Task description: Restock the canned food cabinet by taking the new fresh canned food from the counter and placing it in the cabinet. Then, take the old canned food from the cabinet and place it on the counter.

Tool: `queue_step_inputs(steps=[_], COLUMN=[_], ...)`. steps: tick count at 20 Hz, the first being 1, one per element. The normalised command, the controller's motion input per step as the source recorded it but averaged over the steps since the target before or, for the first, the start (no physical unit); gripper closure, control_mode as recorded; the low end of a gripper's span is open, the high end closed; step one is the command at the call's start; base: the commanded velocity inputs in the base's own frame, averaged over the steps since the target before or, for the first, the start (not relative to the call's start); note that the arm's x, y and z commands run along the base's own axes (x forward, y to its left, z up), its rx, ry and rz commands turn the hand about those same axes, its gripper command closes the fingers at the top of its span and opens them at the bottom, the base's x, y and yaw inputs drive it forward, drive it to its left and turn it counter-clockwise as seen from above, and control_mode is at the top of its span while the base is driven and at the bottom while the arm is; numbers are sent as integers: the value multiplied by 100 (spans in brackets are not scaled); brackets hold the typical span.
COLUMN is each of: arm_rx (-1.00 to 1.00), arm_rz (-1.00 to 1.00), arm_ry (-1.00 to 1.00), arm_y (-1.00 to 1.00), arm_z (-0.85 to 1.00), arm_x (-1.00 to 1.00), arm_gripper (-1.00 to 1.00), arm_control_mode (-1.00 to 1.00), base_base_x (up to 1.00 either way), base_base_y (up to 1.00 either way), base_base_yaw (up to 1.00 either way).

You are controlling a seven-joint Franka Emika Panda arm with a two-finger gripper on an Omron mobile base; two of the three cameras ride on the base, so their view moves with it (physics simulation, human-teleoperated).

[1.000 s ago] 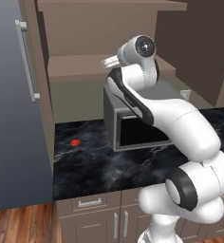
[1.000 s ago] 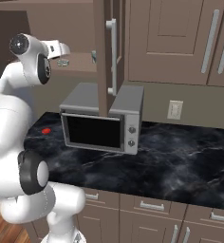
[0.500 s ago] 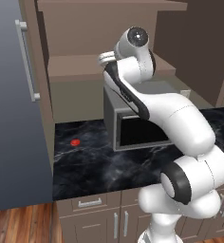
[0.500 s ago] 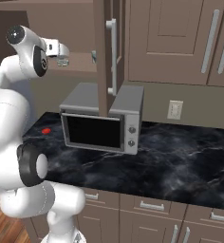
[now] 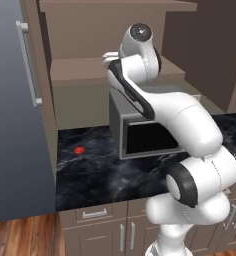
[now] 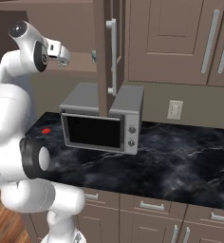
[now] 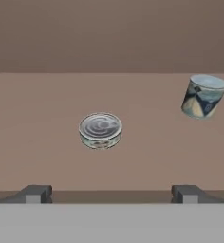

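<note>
I've got the gripper (image 7: 109,193) up at the cabinet (image 5: 115,70) shelf, jaws spread wide with nothing between them. In the hand view the two dark fingertips (image 7: 35,193) sit far apart at the bottom edge, and the shelf board runs away ahead of me. The tall can (image 7: 203,96) stands on that shelf off to the right, upright, well apart from everything else, so I judge the first half done: fresh stock is in. Now it's the flat tin (image 7: 100,129), sitting on the shelf nearly dead centre, a touch left of the midline between the fingers, and clear of the tall can. My read is that this is the approach for the second pick. Next I need to push forward and drop a little, nudging left so the fingers straddle the tin, then close low on its rim. After that it goes down to the counter (image 5: 95,172), where there is bare black top left of the microwave (image 6: 104,124).
</note>
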Motion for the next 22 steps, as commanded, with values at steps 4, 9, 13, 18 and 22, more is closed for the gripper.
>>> queue_step_inputs(steps=[4, 9, 13, 18, 22], arm_rx=[0, 0, 0, 0, 0], arm_rz=[-2, -2, -2, -2, -1], arm_ry=[1, 5, 8, 7, 5], arm_y=[0, 0, 0, 0, 3], arm_z=[-20, -26, -19, -9, -6], arm_x=[30, 33, 30, 29, 38], arm_gripper=[-100, -100, -100, -100, -100], arm_control_mode=[-100, -100, -100, -100, -100], base_base_x=[0, 0, 0, 0, 0], base_base_y=[0, 0, 0, 0, 0], base_base_yaw=[0, 0, 0, 0, 0])
